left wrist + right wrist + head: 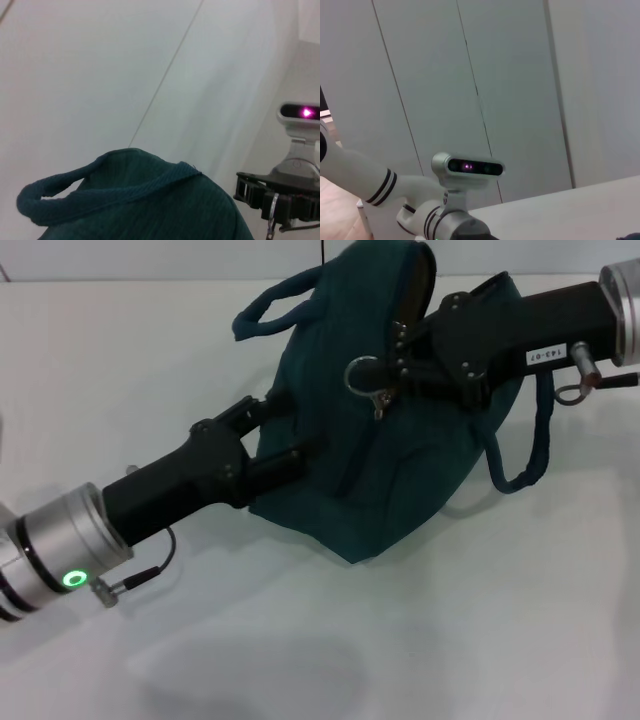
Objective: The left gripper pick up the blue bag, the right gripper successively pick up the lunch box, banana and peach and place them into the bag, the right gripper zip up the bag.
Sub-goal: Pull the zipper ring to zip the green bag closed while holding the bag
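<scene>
My left claw (290, 455) was open at the bag's (340, 490) near side, fingers beside the teal fabric, the bag propped and leaning on the white surface (400, 640). My right claw (405, 350) was at the bag's upper edge, at the zip line, with the metal ring pull (362, 375) just beside its fingertips. I could not tell whether those fingers were closed on the pull or only next to it. The mouth (420, 280) above the right claw showed a dark gap, so I judged the zip not yet fully drawn. Lunch box, banana and peach were not visible on the surface; presumably inside, but the bag hid its contents.

Risks noted:
- The pull was small and loose-hanging. If my right claw had only a partial pinch, it could slip off under tension.
- My left claw was open, not holding the soft fabric. A hard tug along the zip could drag the cloth away from the fingers or tip the bag over.
- One handle (265, 305) lay behind, the other strap (525, 455) hung under my right arm and could snag on it.
- Slack fabric could bunch at the slider and jam it.
</scene>
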Motion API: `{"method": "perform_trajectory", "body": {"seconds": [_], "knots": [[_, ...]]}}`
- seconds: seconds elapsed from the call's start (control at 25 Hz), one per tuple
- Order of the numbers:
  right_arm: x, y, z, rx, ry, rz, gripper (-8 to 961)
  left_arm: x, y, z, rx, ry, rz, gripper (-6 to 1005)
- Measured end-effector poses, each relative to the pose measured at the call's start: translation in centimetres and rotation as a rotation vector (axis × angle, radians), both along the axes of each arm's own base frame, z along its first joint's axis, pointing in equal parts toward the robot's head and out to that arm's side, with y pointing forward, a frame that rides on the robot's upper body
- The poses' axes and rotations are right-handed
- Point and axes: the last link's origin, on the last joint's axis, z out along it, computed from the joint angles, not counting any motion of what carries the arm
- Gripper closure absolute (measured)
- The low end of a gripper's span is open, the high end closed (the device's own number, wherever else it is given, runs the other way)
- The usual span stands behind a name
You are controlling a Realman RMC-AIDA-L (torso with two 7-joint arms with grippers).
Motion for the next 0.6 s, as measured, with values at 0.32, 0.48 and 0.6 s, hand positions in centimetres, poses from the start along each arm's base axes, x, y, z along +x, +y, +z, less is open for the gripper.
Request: {"method": "perform_trajectory", "body": {"seconds": [0.32,0.48,0.6], "knots": [[0.13,-0.09,0.01,-0.002,0.004,-0.004,922,0.34,0.54,-0.69,0.036,0.038,-0.019,112],[0.19,-0.12,0.02,-0.003,0.005,-0.005,921,0.24,0.69,-0.72,0.038,0.048,-0.014,302],[0.24,-0.14,0.02,-0.003,0.005,-0.006,921,0.20,0.73,-0.73,0.040,0.052,-0.013,370]]}}
